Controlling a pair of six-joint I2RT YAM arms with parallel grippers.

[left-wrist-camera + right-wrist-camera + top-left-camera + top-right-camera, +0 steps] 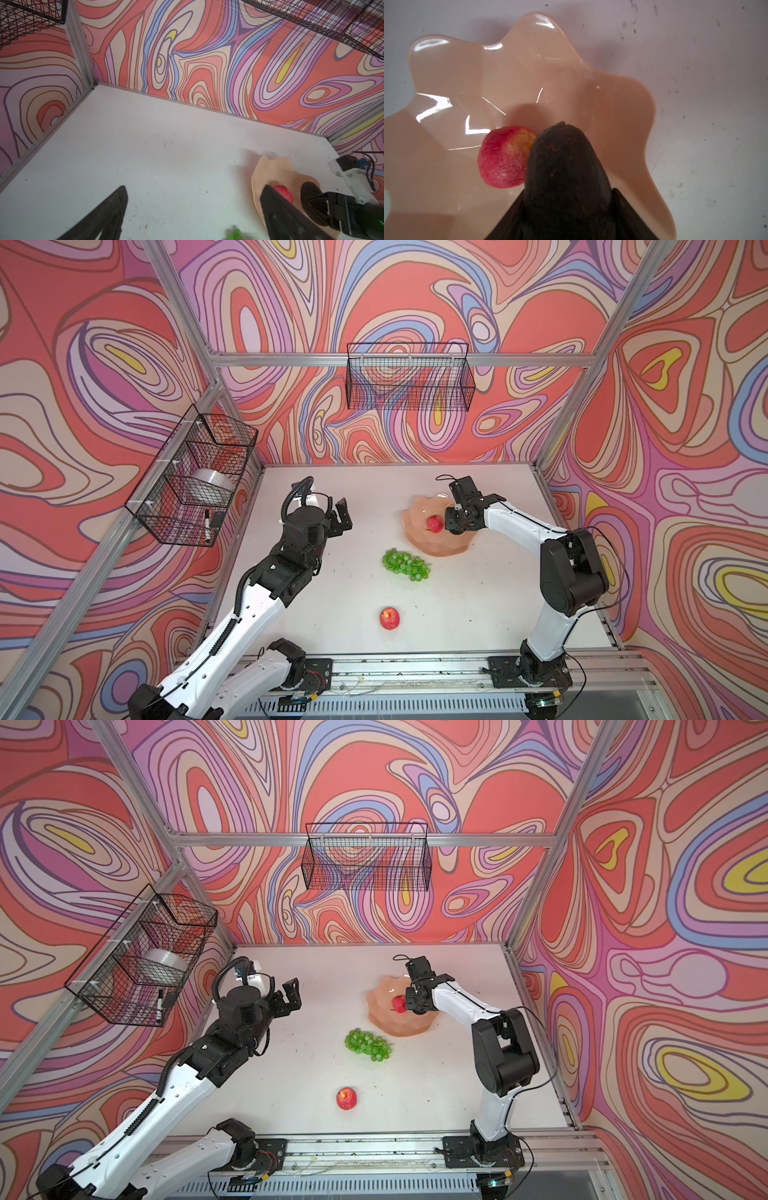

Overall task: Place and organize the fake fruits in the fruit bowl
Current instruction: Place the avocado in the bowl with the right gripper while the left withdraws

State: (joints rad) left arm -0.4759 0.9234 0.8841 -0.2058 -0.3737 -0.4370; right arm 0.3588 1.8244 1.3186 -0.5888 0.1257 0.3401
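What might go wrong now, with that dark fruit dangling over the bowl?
The avocado in the right gripper hangs close to the apple in the bowl; dropped there, it may knock the apple aside.
The bowl is shallow and glossy, so either fruit might roll toward its low rim.
The grapes lie close to the bowl; grabbing them could nudge it.

Avocado (566, 172) base cropped by frame edge; grapes (233, 233) blurred.

left gripper (340, 516): raised, jaws wide apart | right gripper (452, 523): wrist pitched down, jaws clamped
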